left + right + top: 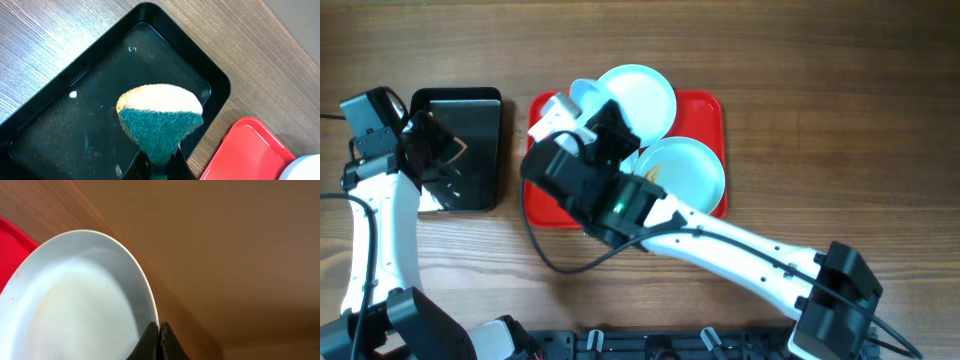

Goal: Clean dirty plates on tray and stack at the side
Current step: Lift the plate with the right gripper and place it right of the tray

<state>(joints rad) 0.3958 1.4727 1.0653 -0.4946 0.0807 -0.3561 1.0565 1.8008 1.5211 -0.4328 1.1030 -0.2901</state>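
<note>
The red tray point(705, 110) lies mid-table. My right gripper point(617, 128) is shut on the rim of a pale blue plate point(642, 92) and holds it tilted over the tray's far side. In the right wrist view the fingers point(159, 330) pinch that plate's edge point(75, 305), which has a faint pale smear. A second plate point(688, 170) with an orange-brown smear lies on the tray's right. A third plate point(583, 95) peeks out behind the arm. My left gripper point(438, 150) is shut on a green-and-yellow sponge point(160, 115) above the black tray.
The glossy black tray point(470, 105) holds water and stands left of the red tray; its rim point(215, 85) shows in the left wrist view, with the red tray's corner point(250, 150) beside it. Bare wooden table surrounds both trays. My right arm crosses the table's front right.
</note>
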